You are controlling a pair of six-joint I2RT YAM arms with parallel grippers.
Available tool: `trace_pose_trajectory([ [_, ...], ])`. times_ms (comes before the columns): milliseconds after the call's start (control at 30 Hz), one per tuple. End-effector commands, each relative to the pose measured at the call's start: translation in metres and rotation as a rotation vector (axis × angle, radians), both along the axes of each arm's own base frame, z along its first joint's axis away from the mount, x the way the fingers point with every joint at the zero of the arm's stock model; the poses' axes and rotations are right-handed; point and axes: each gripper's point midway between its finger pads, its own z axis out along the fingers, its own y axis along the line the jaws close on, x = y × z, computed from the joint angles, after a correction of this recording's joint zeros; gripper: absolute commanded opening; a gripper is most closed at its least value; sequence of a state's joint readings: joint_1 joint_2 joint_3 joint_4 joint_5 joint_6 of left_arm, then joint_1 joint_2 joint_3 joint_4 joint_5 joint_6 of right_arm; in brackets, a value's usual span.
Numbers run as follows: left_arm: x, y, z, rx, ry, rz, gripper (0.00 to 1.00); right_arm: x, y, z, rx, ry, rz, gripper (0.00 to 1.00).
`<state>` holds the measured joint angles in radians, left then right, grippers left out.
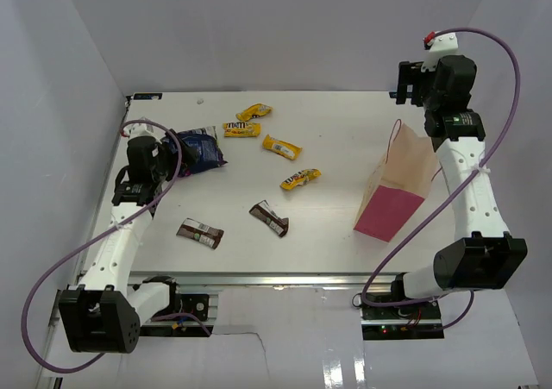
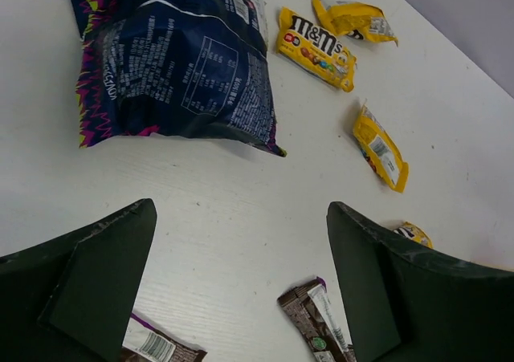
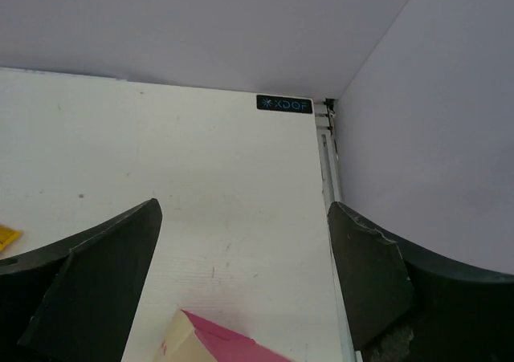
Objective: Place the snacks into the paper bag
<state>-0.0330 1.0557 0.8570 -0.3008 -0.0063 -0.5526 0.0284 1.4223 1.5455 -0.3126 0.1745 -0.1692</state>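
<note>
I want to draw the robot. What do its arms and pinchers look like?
The left arm and right arm have white links and chunky black joints. A thin purple cable loops beside each. The left gripper and right gripper each have two dark wedge-shaped fingers. A small red bit sits on the right wrist.

The left arm point(image 1: 112, 242) reaches forward and low, its left gripper point(image 2: 239, 242) spread wide and empty. The right arm point(image 1: 470, 191) stands tall, its right gripper point(image 3: 241, 225) raised high, jaws likewise apart and empty.
</note>
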Motion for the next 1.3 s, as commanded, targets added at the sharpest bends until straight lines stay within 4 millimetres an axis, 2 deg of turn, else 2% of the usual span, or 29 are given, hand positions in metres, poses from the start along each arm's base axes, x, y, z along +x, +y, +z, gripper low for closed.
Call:
trace_pose_trajectory([
  [0,0.003,0.017,0.019,-0.020,0.007,0.092,0.98,-0.001,0.028,0.040,0.004,-0.082,0.147,0.90],
  [33,0.004,0.016,0.017,-0.027,0.021,0.088,0.98,-0.003,0.044,0.043,0.001,-0.091,0.248,0.90],
  [67,0.006,0.031,0.022,-0.037,0.022,0.128,0.98,-0.009,0.054,0.049,-0.008,-0.110,0.305,0.90],
  [100,0.007,0.033,0.025,-0.046,0.022,0.129,0.98,-0.013,0.065,0.045,-0.021,-0.102,0.379,0.90],
  [133,0.008,0.035,0.027,-0.052,0.024,0.131,0.98,-0.023,0.089,0.042,-0.102,-0.111,0.561,0.90],
  [167,0.012,0.045,0.030,-0.058,0.037,0.156,0.98,-0.036,0.108,0.040,-0.154,-0.115,0.668,0.90],
  [233,0.014,0.052,0.029,-0.090,0.064,0.160,0.98,-0.050,0.128,0.017,-0.262,-0.065,0.799,0.90],
  [267,0.019,0.063,0.023,-0.120,0.091,0.174,0.98,-0.055,0.146,0.009,-0.275,-0.044,0.832,0.90],
  [333,0.025,0.073,0.023,-0.170,0.108,0.185,0.98,-0.060,0.159,-0.010,-0.316,0.014,0.886,0.90],
  [367,0.026,0.087,0.019,-0.202,0.122,0.210,0.98,-0.066,0.166,-0.029,-0.354,0.079,0.952,0.90],
  [400,0.033,0.086,0.009,-0.251,0.154,0.184,0.98,-0.068,0.169,-0.035,-0.355,0.110,0.969,0.90],
  [467,0.039,0.097,-0.001,-0.299,0.178,0.202,0.98,-0.077,0.178,-0.045,-0.329,0.160,1.048,0.90],
  [500,0.045,0.100,-0.017,-0.320,0.223,0.199,0.98,-0.077,0.179,-0.047,-0.300,0.167,1.039,0.90],
  [533,0.052,0.105,-0.016,-0.315,0.222,0.198,0.98,-0.079,0.184,-0.048,-0.272,0.164,1.057,0.90],
  [600,0.060,0.112,-0.028,-0.316,0.258,0.198,0.98,-0.084,0.189,-0.056,-0.238,0.183,1.096,0.90],
  [633,0.069,0.115,-0.039,-0.325,0.288,0.186,0.95,-0.087,0.195,-0.058,-0.210,0.185,1.126,0.90],
  [700,0.078,0.114,-0.050,-0.334,0.314,0.149,0.93,-0.089,0.199,-0.063,-0.178,0.201,1.150,0.90],
  [733,0.083,0.108,-0.066,-0.375,0.351,0.109,0.92,-0.089,0.202,-0.064,-0.160,0.206,1.162,0.90],
  [767,0.090,0.105,-0.065,-0.386,0.347,0.080,0.88,-0.088,0.203,-0.068,-0.149,0.217,1.165,0.90],
  [833,0.097,0.094,-0.079,-0.439,0.371,0.012,0.86,-0.085,0.205,-0.073,-0.132,0.235,1.168,0.90],
  [933,0.101,0.083,-0.086,-0.473,0.371,-0.054,0.86,-0.083,0.206,-0.077,-0.125,0.247,1.170,0.90],
  [967,0.099,0.079,-0.095,-0.495,0.385,-0.066,0.86,-0.083,0.207,-0.079,-0.122,0.251,1.172,0.90],
  [1067,0.100,0.069,-0.099,-0.547,0.367,-0.112,0.86,-0.081,0.208,-0.083,-0.118,0.265,1.180,0.90],
  [1267,0.094,0.051,-0.123,-0.650,0.372,-0.173,0.85,-0.075,0.212,-0.088,-0.104,0.280,1.198,0.90],
])
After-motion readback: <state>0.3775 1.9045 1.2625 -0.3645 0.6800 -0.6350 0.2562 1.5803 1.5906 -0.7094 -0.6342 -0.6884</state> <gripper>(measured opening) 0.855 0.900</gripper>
